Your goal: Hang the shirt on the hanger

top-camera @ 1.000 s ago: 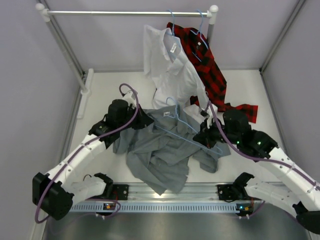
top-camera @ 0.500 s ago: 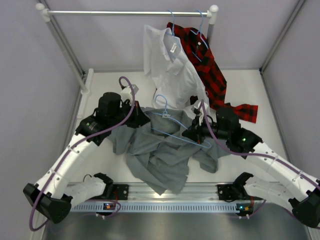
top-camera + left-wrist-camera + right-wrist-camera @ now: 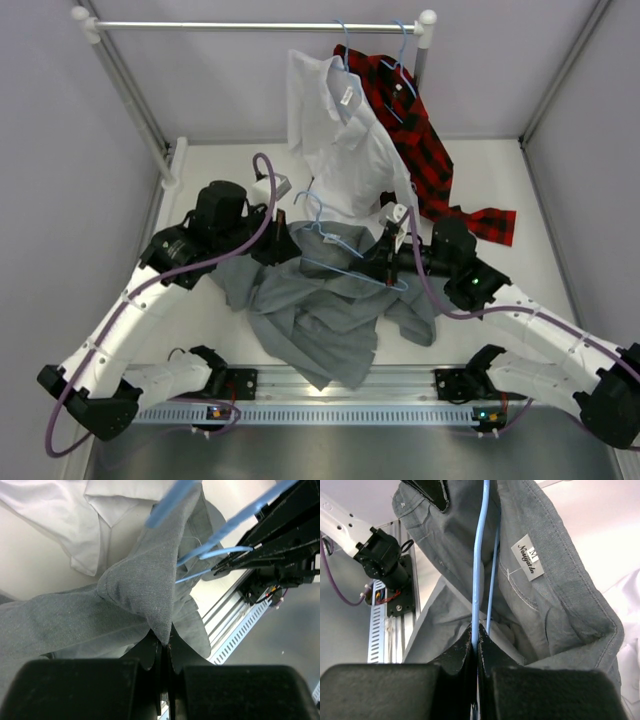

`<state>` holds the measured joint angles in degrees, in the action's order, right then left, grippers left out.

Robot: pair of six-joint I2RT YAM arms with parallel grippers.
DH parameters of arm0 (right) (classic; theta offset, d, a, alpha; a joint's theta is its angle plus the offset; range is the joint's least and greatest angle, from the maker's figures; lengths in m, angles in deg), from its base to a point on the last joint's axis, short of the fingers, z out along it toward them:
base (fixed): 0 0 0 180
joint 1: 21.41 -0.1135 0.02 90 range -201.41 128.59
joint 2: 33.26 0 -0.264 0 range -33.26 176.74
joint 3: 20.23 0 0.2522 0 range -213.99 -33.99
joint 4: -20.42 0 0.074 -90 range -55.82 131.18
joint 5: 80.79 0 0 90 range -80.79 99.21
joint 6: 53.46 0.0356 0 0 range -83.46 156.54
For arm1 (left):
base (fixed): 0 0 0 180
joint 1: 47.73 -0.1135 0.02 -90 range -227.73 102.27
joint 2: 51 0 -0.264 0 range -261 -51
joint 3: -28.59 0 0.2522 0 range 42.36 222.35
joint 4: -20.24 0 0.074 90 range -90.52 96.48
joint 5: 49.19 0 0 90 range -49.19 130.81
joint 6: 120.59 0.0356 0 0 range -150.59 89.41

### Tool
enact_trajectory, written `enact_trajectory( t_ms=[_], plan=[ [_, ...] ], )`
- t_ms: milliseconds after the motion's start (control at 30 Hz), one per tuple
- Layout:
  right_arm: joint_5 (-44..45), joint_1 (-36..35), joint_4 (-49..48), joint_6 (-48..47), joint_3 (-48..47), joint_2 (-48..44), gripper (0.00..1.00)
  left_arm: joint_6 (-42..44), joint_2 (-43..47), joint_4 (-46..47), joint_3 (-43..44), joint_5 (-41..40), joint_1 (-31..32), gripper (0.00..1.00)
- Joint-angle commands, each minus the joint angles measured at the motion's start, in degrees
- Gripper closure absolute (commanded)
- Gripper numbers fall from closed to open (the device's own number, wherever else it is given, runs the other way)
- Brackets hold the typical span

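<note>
The grey shirt [image 3: 320,310] lies crumpled on the table's middle, its collar end lifted. My left gripper [image 3: 283,242] is shut on a fold of the shirt [image 3: 140,590] near the collar, the cloth pinched at its tips [image 3: 165,641]. The light-blue wire hanger [image 3: 340,250] slants above the shirt, hook toward the back. My right gripper [image 3: 385,262] is shut on the hanger's wire [image 3: 479,570] at its tips [image 3: 475,632]. In the right wrist view the wire runs up into the open collar of the shirt [image 3: 560,595], beside the neck label [image 3: 530,562].
A white shirt [image 3: 340,140] and a red-and-black plaid shirt [image 3: 425,145] hang on blue hangers from the rail [image 3: 260,27] at the back, their hems reaching the table behind the grippers. The rack's posts stand back left and right. A metal mounting rail [image 3: 330,385] runs along the near edge.
The left arm has moved up and the right arm to the left. The hanger has shifted left and toward the rail, and the shirt's collar end has been lifted with it.
</note>
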<state>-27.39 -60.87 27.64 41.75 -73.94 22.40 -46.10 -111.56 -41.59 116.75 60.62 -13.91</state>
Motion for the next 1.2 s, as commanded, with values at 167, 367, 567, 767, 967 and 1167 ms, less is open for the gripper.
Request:
enact_trajectory(
  t_ms=[167, 367, 567, 767, 967, 1167],
  plan=[
    [-0.06, 0.44, -16.56, 2.69, 3.28, 1.56, 1.00, 1.71, -0.18, -4.57, 3.74, -1.88, 3.78, 1.00],
    [5.13, -0.70, -20.52, 4.98, 5.31, -1.16, 1.00, 0.13, -2.81, -5.27, 5.67, -7.50, 7.83, 1.00],
    [9.97, -2.99, -24.98, 4.37, 8.91, -4.33, 1.00, -2.86, -4.31, -5.36, 7.61, -13.49, 8.19, 1.00],
    [11.54, -5.79, -29.75, 4.02, 10.41, -1.87, 1.00, -3.30, -5.36, -5.19, 9.98, -13.06, 8.89, 0.98],
    [17.07, -9.14, -34.67, 4.45, 10.68, 0.85, 1.00, -2.25, -5.45, -4.92, 11.92, -5.85, 9.42, 0.89],
    [19.19, -9.67, -37.05, 5.51, 10.94, 0.86, 1.00, -1.28, -3.35, -5.01, 9.81, -5.31, 9.86, 0.41]
  ],
)
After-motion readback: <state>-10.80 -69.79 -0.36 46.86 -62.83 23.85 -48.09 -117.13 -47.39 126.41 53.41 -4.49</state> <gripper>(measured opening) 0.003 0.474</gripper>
